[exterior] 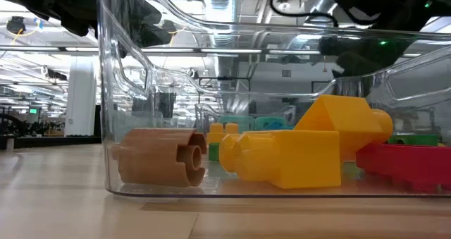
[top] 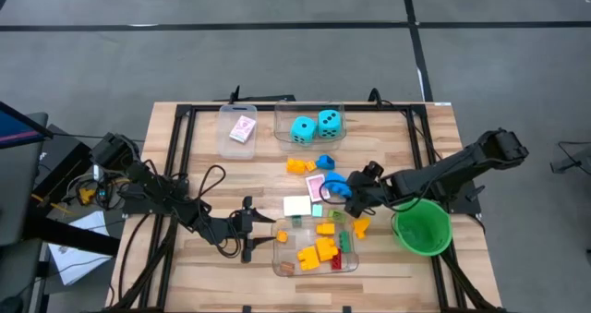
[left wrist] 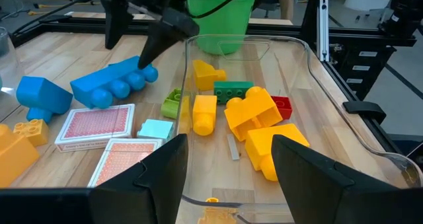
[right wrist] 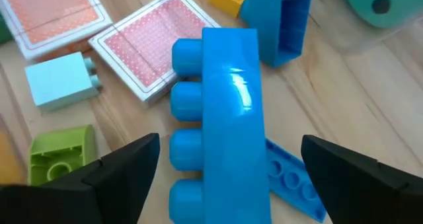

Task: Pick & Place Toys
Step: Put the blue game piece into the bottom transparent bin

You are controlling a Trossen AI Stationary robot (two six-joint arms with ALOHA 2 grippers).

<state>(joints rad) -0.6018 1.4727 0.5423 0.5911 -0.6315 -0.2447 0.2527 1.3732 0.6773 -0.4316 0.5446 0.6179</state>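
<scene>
A long blue brick (right wrist: 228, 112) with a row of studs lies on its side on the table (top: 332, 186), beside two pink-backed cards (right wrist: 158, 39) and a pale blue block (right wrist: 63, 82). My right gripper (right wrist: 230, 148) is open above it, one finger on each side, not touching; it also shows in the left wrist view (left wrist: 142, 39). My left gripper (top: 251, 232) is open and empty at the left end of a clear tub (top: 277, 258) that holds yellow, red and green bricks (left wrist: 254, 115). Two cyan dice (top: 314, 126) sit in a far tub.
A green bowl (top: 422, 228) stands right of the near tub. Another blue brick (top: 324, 162) and an orange one (top: 297, 165) lie farther back. A yellow brick (top: 360, 225) lies outside the tub. A small far tub (top: 238, 133) holds a card. A black frame edges the table.
</scene>
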